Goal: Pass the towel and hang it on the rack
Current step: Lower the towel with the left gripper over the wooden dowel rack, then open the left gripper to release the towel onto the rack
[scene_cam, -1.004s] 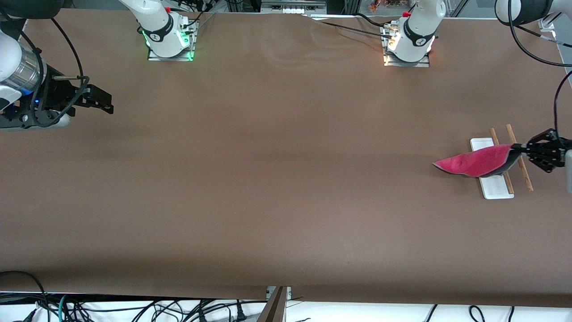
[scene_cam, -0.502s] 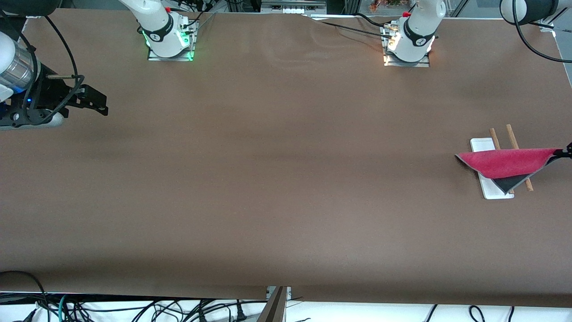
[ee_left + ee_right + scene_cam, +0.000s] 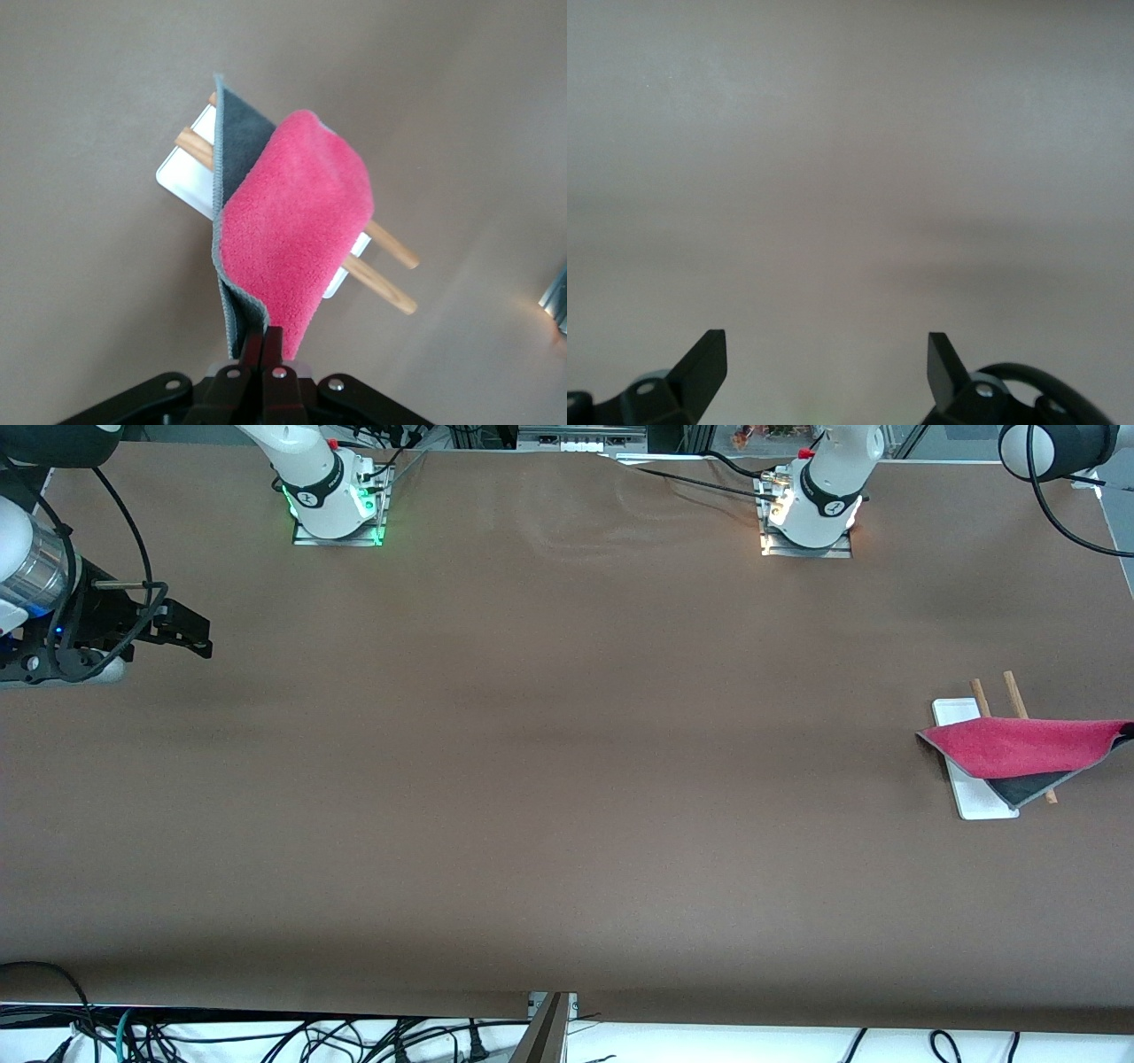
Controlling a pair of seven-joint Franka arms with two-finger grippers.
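Two arms share a wide brown desk [image 3: 549,779]. At the left arm's end, the rack [image 3: 973,797] carries the towel [image 3: 1019,746] draped across its rods, one corner pinched in the left end effector [image 3: 264,341]. Releasing now could let the uneven drape slide off. Waiting over bare desk, the right end effector [image 3: 827,354] is spread wide and empty.

Towel [image 3: 1019,746] draped over rack [image 3: 966,797] rods
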